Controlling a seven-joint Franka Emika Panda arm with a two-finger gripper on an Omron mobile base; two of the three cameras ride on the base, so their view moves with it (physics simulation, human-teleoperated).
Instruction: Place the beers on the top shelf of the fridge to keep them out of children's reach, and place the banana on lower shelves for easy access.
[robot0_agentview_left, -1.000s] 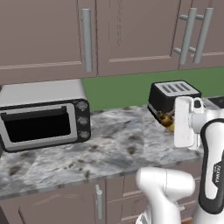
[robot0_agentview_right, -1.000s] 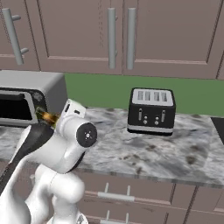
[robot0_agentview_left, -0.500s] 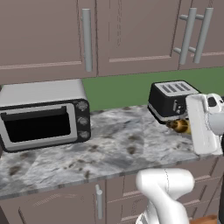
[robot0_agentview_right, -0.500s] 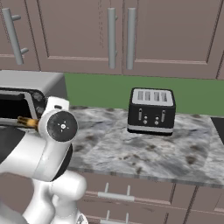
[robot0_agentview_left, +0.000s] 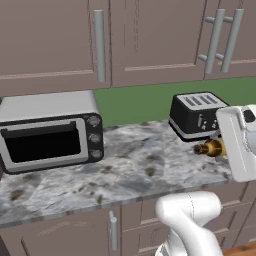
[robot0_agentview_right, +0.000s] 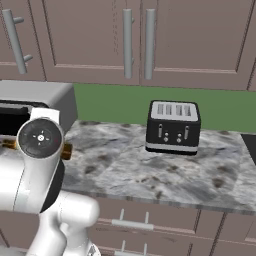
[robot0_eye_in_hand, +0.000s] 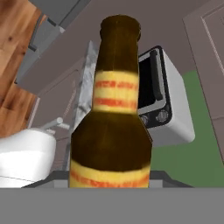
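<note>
My gripper (robot0_agentview_left: 227, 148) is shut on an amber-brown beer bottle (robot0_agentview_left: 210, 148), held level above the counter's front edge with its neck pointing left. In the right base view the bottle's ends (robot0_agentview_right: 66, 151) poke out on either side of my white wrist. Seen from the hand, the bottle (robot0_eye_in_hand: 114, 127) rises close up, brown with yellow-orange bands and a dark cap, and my fingertips show on either side of it. The banana is out of view.
A silver toaster oven (robot0_agentview_left: 50, 130) stands at the left of the marble counter (robot0_agentview_left: 140, 167), and a black toaster (robot0_agentview_left: 196, 114) at the right against the green wall. Brown cabinets with bar handles (robot0_agentview_left: 100, 45) hang above. Wood floor (robot0_eye_in_hand: 17, 57) lies below.
The hand has turned and drawn back toward the base with the bottle still in it. The bottle now lies level. The counter and its appliances have not moved.
</note>
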